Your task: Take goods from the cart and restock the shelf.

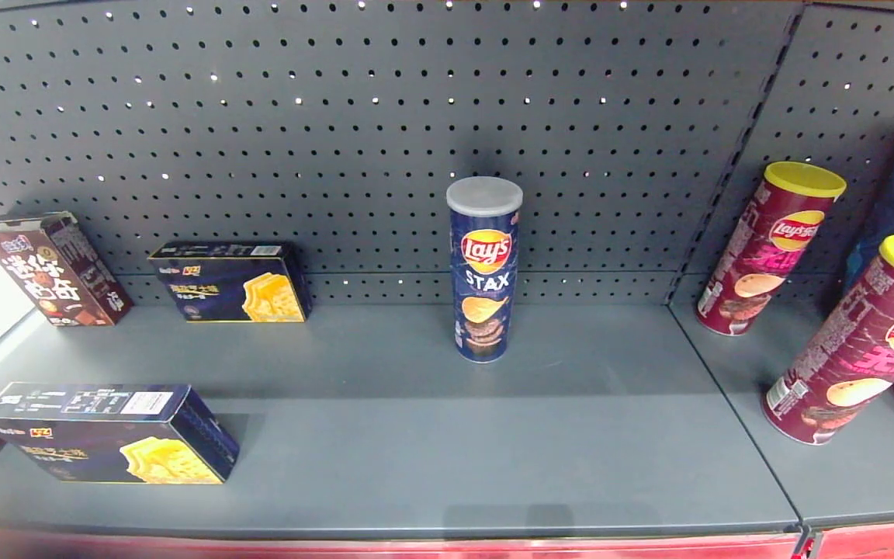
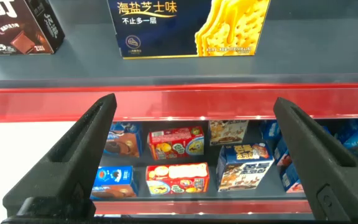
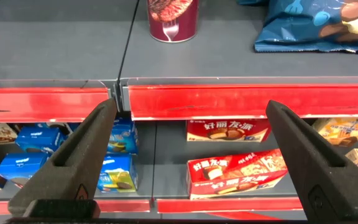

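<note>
- A grey shelf with a pegboard back is thinly stocked. A blue chip can stands upright at its middle, well apart from everything else.
- To the left are two cracker boxes and two chocolate boxes. To the right, two maroon chip cans stand on the next shelf section.
- The left end effector has its fingers spread wide and holds nothing. It faces the shelf's red front strip.
- The right end effector is likewise spread and empty.
- Judging by the wide gaps, restocking looks only partly done — another item must likely be fetched from the cart.
- The head view takes in the shelf top, while the wrist views look beneath the strip to a lower shelf packed with small boxes and red boxes — plus a blue bag up top.
</note>
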